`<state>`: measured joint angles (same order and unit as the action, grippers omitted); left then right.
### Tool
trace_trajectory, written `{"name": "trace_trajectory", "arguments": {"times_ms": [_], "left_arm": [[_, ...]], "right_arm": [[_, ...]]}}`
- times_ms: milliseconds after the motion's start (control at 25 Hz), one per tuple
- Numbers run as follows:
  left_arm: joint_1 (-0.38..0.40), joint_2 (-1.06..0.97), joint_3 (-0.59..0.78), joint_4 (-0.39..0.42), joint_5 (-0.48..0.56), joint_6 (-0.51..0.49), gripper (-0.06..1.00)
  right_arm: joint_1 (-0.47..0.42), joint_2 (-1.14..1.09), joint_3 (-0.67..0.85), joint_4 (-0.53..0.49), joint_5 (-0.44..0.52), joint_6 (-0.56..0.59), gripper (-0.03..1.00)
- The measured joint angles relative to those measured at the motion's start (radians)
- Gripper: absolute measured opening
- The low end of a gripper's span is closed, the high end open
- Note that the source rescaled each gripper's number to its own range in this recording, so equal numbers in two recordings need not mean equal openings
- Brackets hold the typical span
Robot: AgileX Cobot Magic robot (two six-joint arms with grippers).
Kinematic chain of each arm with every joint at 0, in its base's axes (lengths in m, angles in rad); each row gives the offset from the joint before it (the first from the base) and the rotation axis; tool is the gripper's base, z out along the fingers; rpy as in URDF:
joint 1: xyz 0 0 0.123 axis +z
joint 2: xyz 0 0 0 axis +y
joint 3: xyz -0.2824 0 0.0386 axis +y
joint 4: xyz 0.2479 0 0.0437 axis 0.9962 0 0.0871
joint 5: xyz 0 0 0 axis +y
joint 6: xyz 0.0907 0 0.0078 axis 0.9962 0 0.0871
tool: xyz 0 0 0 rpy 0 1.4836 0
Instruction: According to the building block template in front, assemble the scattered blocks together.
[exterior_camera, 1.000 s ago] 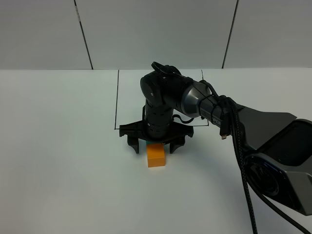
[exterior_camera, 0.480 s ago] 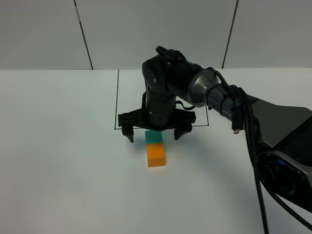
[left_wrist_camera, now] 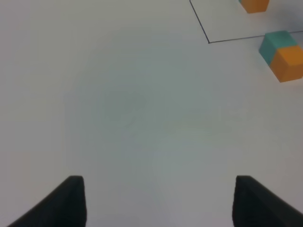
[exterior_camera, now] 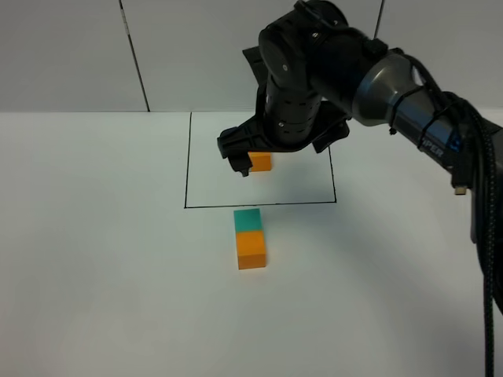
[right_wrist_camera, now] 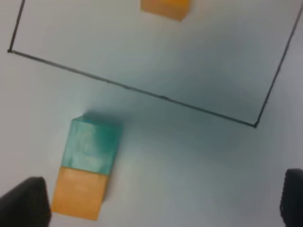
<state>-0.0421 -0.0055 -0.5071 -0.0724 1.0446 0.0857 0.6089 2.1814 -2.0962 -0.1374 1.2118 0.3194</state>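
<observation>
**Joined Pair Lying Nearest the Open Right Fingers**

Exterior high: right fingers (exterior_camera: 238, 163) spread wide, empty, above the drawn rectangle (exterior_camera: 186, 173). Scattered blocks (exterior_camera: 250, 239) touching on the bench, just outside its near line, long axis pointing at the template (exterior_camera: 260, 162).
Left wrist: left fingers (left_wrist_camera: 71, 201) apart, empty, blocks well away.
Right wrist: pair below, nearer this arm.

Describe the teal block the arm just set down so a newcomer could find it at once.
Start at the black drawn rectangle on the white table. Just outside its near edge lies a two-block bar; the teal block is the end nearest that line, touching the orange block. It is the only teal thing outside the rectangle.
</observation>
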Motion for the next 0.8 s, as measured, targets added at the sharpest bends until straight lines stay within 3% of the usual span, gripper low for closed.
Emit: {"name": "trace_trajectory", "arguments": {"times_ms": [200, 800], "left_arm": [[0.000, 0.000, 0.000, 0.000, 0.000, 0.000, 0.46], [0.000, 0.000, 0.000, 0.000, 0.000, 0.000, 0.46]], "right_arm": [[-0.143, -0.031, 0.000, 0.105, 0.000, -0.123, 1.00], [-0.565, -0.077, 0.000, 0.194, 0.005, -0.327, 1.00]]}}
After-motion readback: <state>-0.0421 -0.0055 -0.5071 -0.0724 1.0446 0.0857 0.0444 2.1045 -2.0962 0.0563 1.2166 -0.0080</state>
